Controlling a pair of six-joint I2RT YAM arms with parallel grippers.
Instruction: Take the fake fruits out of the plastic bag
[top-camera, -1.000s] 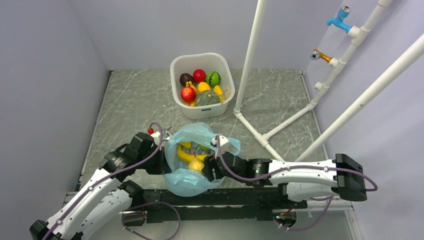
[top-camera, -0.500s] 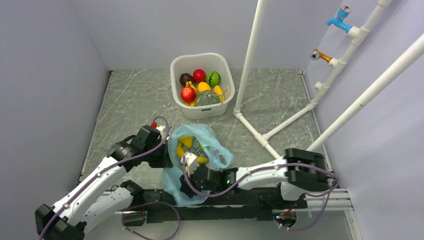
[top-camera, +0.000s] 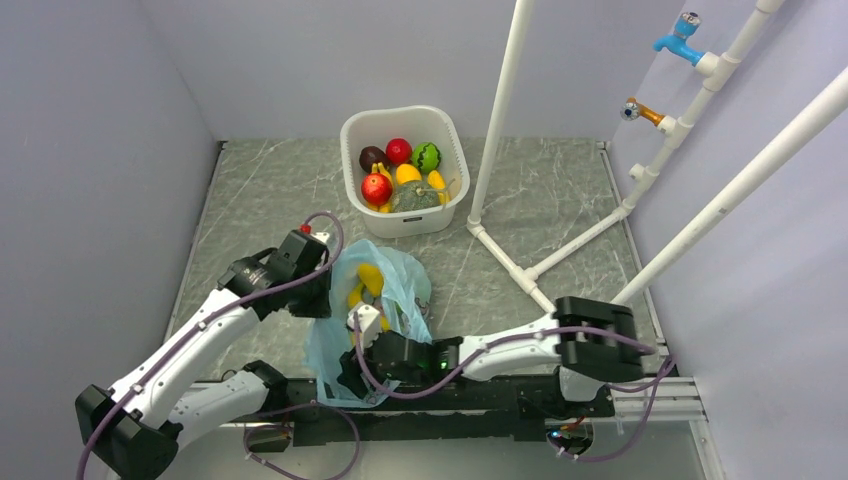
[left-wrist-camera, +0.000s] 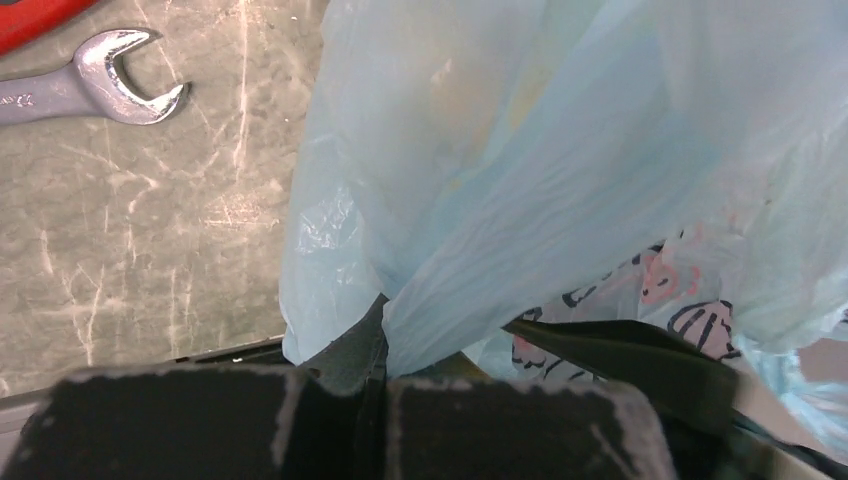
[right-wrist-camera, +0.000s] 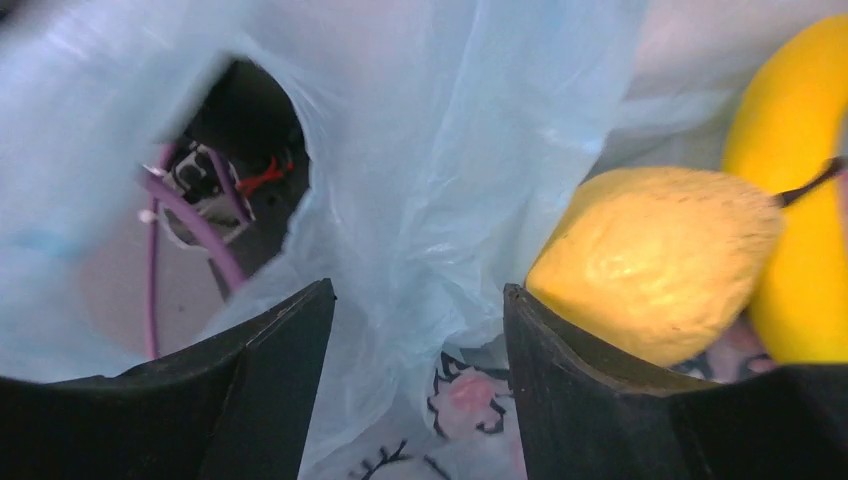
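The light-blue plastic bag (top-camera: 395, 290) lies at the near middle of the table with its mouth held up. Two yellow fake fruits (top-camera: 369, 279) show through the mouth. My left gripper (top-camera: 318, 300) is shut on the bag's left edge; the left wrist view shows a fold of film (left-wrist-camera: 500, 260) pinched in the closed jaws (left-wrist-camera: 385, 325). My right gripper (top-camera: 350, 368) is open at the bag's near end. In the right wrist view its jaws (right-wrist-camera: 418, 292) straddle bag film, with a lumpy yellow round fruit (right-wrist-camera: 655, 260) against the right finger and a smooth yellow banana (right-wrist-camera: 800, 190) beyond.
A white basket (top-camera: 447, 205) with several toy fruits stands at the back middle. A white pipe frame (top-camera: 505, 110) rises to the right of it, its foot (top-camera: 510, 265) on the table. A wrench (left-wrist-camera: 95, 88) lies on the table left of the bag.
My right arm has folded and swung left towards the near edge, into the bag's near end. My left gripper has moved up and back with the bag's edge, stretching the bag.
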